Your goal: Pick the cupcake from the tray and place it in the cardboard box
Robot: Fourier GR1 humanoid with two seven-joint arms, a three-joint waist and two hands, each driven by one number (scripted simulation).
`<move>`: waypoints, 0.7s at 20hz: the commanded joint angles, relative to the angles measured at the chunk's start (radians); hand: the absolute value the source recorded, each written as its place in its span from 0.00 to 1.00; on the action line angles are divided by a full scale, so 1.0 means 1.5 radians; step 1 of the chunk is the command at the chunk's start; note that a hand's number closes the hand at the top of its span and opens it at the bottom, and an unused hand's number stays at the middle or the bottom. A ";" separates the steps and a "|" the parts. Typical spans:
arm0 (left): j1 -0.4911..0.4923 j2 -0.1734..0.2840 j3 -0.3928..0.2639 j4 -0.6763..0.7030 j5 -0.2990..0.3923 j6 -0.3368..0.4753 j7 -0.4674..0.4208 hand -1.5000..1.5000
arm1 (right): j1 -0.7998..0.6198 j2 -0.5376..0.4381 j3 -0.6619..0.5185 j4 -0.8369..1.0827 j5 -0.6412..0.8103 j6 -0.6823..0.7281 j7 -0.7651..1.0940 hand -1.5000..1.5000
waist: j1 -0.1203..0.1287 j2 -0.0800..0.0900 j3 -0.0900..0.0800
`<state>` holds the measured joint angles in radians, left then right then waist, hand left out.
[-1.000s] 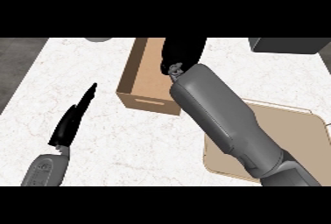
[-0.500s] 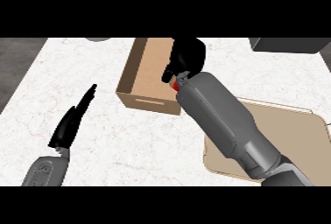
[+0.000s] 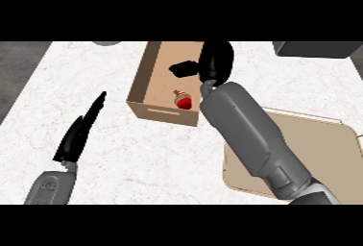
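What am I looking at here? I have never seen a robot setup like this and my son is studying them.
The picture is taken from the robot's head, looking steeply down at a white marbled counter. The two grey forearms belong to a humanoid robot, each ending in a black hand. Its right hand is over the open cardboard box, fingers relaxed and holding nothing. Inside the box lies a cupcake with red on it. The left hand rests open at the lower left, holding nothing. The beige tray at the right is partly hidden by the right forearm. So the cupcake is already in the box.
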<state>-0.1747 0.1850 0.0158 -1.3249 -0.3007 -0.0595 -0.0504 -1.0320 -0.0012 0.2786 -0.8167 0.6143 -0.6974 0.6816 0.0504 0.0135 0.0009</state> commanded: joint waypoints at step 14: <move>0.022 0.013 0.027 0.020 0.008 -0.005 -0.028 0.50 | 0.228 -0.063 -0.155 -0.169 -0.211 -0.117 -0.404 0.00 | -0.034 -0.009 0.000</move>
<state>-0.1545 0.1912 0.0478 -1.3137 -0.2919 -0.0548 -0.0628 -0.7663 -0.0480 0.0897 -0.9774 0.3578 -0.9018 0.1688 0.0078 0.0034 0.0009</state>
